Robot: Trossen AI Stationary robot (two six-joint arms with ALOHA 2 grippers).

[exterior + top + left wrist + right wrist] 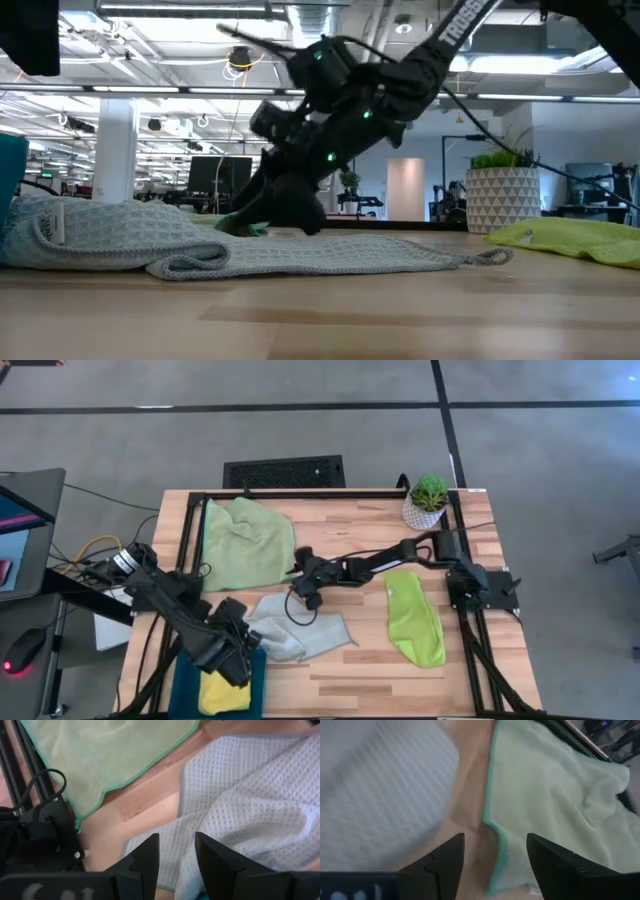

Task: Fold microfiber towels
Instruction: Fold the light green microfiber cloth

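The pale grey-green waffle-weave microfiber towel [298,630] lies rumpled and partly spread on the light wooden bench [400,680], and serves here as the landmark. Just beyond it, toward the bench's far-left corner, lies the sage green microfiber towel [246,540] — loosely crumpled, with a darker green hem, a strip of bare wood between the two. Well to the right of the grey-green towel lies the lime green microfiber towel [414,618], folded into a long narrow shape. At the grey-green towel's near-left side stands a teal plastic bin [185,685] with the bright yellow microfiber towel [224,693] in it.

The left hand [176,855] hangs over the near-left edge of the grey-green towel, by the bin; its two dark fingers [145,855] stand apart with nothing between them, the waffle cloth showing through the gap. The right hand [495,855] reaches across from the right side and hovers low over the wood just beyond the grey-green towel, at the hem of the sage green one — its fingers [447,852] are spread wide and hold nothing.

A small green plant in a white patterned pot [427,502] stands at the far-right corner of the bench, well away from the grey-green towel.
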